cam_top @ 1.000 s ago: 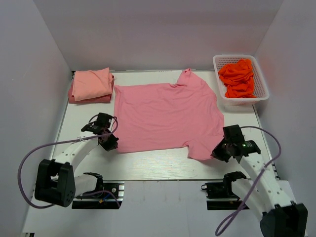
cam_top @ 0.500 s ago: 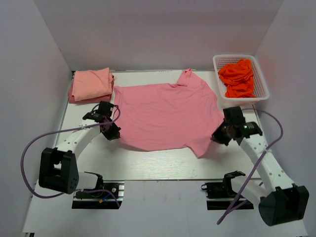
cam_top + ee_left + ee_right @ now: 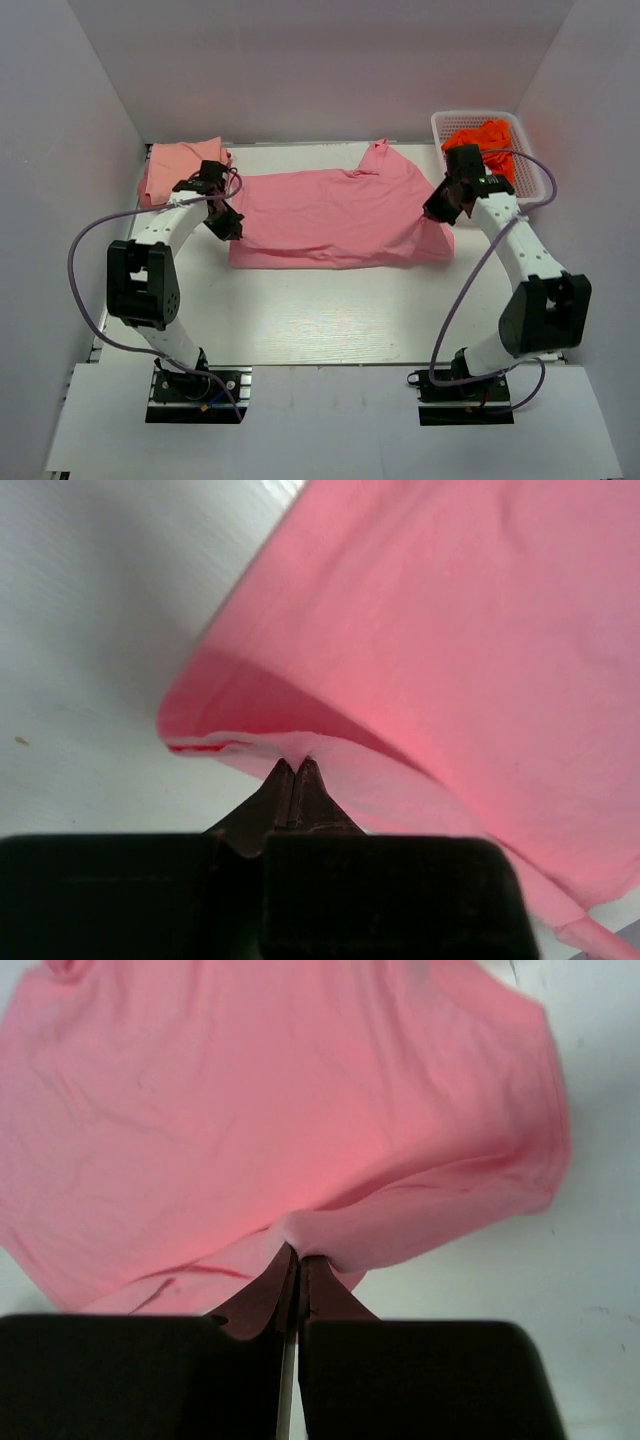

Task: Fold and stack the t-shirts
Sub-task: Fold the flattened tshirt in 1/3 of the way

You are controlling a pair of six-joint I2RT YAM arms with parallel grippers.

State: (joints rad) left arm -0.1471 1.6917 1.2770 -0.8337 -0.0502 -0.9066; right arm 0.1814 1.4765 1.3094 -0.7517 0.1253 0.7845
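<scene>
1. Two arm bases sit at the near edge of the white tabletop (image 3: 320, 310), and both arms reach out toward the far half, left one on the left, right one on the right.
2. Next up is the rose pink t-shirt (image 3: 340, 215), lying across the middle of the tabletop. It's doubled over into a wide band, with a rounded fold along its near edge and one sleeve poking out at the far side.
3. The left claw (image 3: 232, 228) is at the shirt's left end. In the left wrist view the left claw (image 3: 297, 765) is closed tight with an edge of the rose pink t-shirt (image 3: 450, 630) pinched between the tips, and the cloth curls up off the tabletop there.
4. Same deal on the other side: the right claw (image 3: 437, 212) is at the right end. Up close, the right claw (image 3: 297, 1252) is clamped on a bunched bit of the rose pink t-shirt (image 3: 250, 1090).
5. Far left corner: the salmon t-shirt (image 3: 180, 165), folded up, just beside the pink one's left end.
6. Far right corner: a white basket (image 3: 535, 175) holding crumpled orange cloth (image 3: 490, 135), partly hidden behind the right arm.
</scene>
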